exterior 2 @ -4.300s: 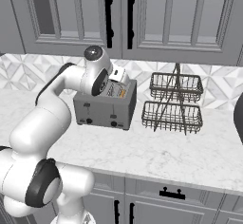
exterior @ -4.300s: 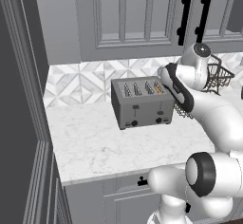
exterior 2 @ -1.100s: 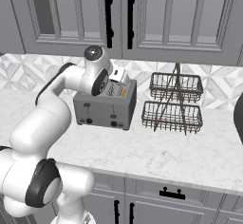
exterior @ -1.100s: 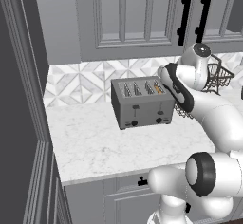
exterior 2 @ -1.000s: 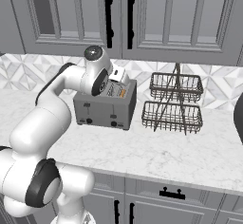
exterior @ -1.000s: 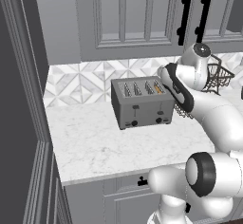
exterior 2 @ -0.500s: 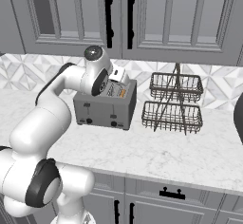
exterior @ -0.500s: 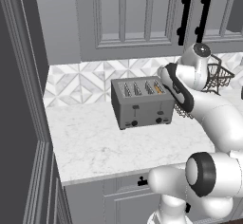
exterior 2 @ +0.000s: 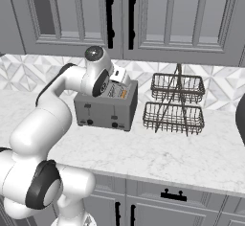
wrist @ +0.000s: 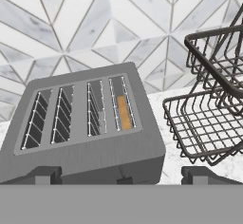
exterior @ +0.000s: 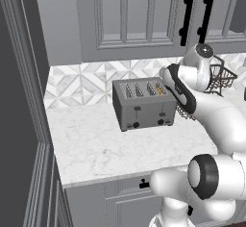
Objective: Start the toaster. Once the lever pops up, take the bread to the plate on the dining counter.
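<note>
Marble worktop point(exterior: 120, 149); claw point(wrist: 121, 174) wide open above toaster point(wrist: 80, 128).

A brushed grey toaster point(wrist: 85, 142) holds golden-tan bread point(wrist: 124, 112), beside a dark wire basket rack point(wrist: 209, 123), against white-grey diamond-patterned backsplash tiles point(wrist: 95, 33).

Grey cabinets point(exterior: 125, 14) with black handles point(exterior 2: 108, 14) hang over a marble worktop point(exterior: 110, 149) and patterned tile backsplash point(wrist: 95, 28)
</note>
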